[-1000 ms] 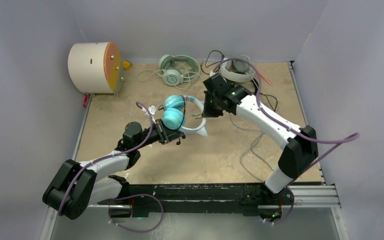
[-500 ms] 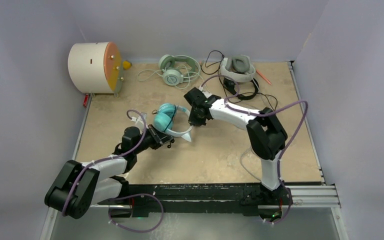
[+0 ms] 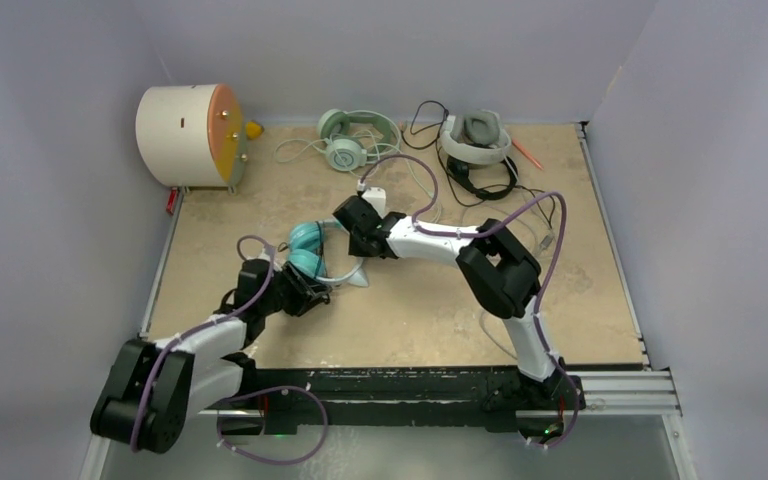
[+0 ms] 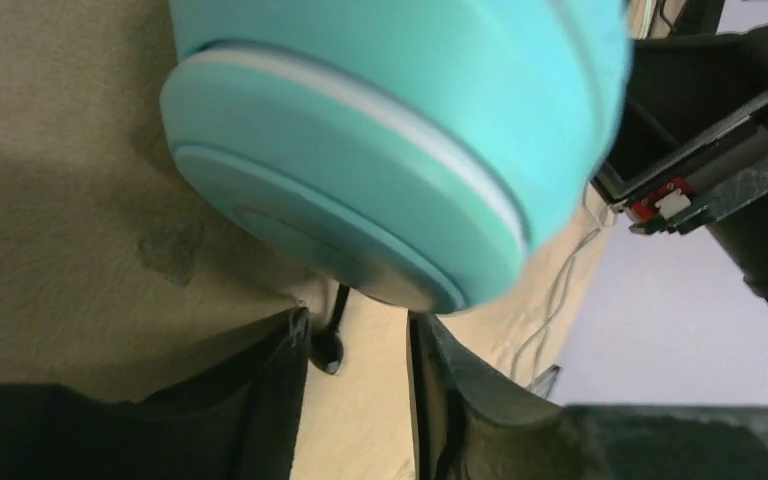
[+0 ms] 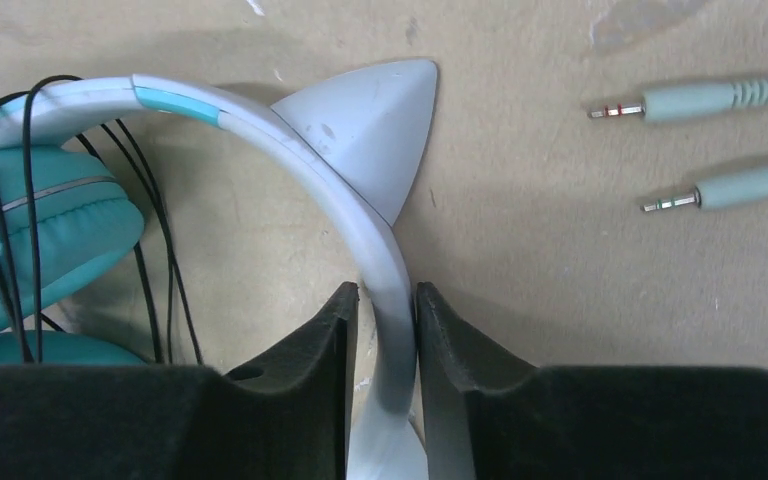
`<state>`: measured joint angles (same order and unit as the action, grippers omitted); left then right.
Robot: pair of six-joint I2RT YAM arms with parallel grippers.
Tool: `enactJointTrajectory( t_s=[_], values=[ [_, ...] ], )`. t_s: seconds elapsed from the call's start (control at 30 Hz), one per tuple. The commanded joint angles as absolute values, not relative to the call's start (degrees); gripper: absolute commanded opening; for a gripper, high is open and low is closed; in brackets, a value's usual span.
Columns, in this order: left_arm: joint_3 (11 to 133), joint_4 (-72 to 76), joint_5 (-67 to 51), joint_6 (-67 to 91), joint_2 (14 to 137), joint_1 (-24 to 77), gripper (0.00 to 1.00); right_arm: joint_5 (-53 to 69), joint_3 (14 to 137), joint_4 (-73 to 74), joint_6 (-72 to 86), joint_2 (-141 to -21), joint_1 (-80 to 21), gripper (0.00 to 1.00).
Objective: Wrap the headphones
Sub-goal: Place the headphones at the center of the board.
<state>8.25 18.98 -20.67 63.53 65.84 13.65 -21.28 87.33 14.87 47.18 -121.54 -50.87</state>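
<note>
The small teal-cupped headphones (image 3: 307, 243) lie on the table left of centre, black cable (image 5: 30, 200) wound round the cups. The left gripper (image 3: 312, 293) sits just below them. In the left wrist view the teal cup (image 4: 360, 150) fills the top, and my left gripper (image 4: 358, 325) stands open a little, the cable's black plug (image 4: 325, 350) lying against one finger. The right gripper (image 5: 386, 295) straddles the white band (image 5: 260, 130) near its cat ear (image 5: 370, 130), open a little with a gap on one side. Mint-green (image 3: 345, 140), white-and-grey (image 3: 475, 135) and thin black (image 3: 485, 180) headphones lie at the back.
A cream drum with an orange face (image 3: 190, 135) stands at the back left. Two mint jack plugs (image 5: 700, 100) lie on the table to the right of the band. Grey cable (image 3: 505, 300) trails at the right, and an orange pen (image 3: 528, 152) lies at the back right.
Both arms have carried the teal headphones down and left onto the table. Both grippers, shut before, now stand slightly apart.
</note>
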Motion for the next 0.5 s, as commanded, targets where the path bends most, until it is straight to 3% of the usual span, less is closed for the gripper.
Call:
enactJointTrajectory(
  t_s=[0.0, 0.1, 0.47],
  values=[
    [10.6, 5.1, -14.9, 64.0, 57.2, 12.9, 0.51, -20.5, 88.3, 8.8, 43.6, -120.4, -50.8, 0.32],
    [13.2, -4.2, -12.2, 61.7, 52.1, 12.9, 0.61, -18.8, 87.8, 7.7, 40.4, -119.4, -50.7, 0.39],
    [23.8, -27.3, -13.3, 57.4, 41.4, 14.0, 0.58, -16.7, 82.5, 6.1, 29.0, -108.9, -50.4, 0.82]
  ],
)
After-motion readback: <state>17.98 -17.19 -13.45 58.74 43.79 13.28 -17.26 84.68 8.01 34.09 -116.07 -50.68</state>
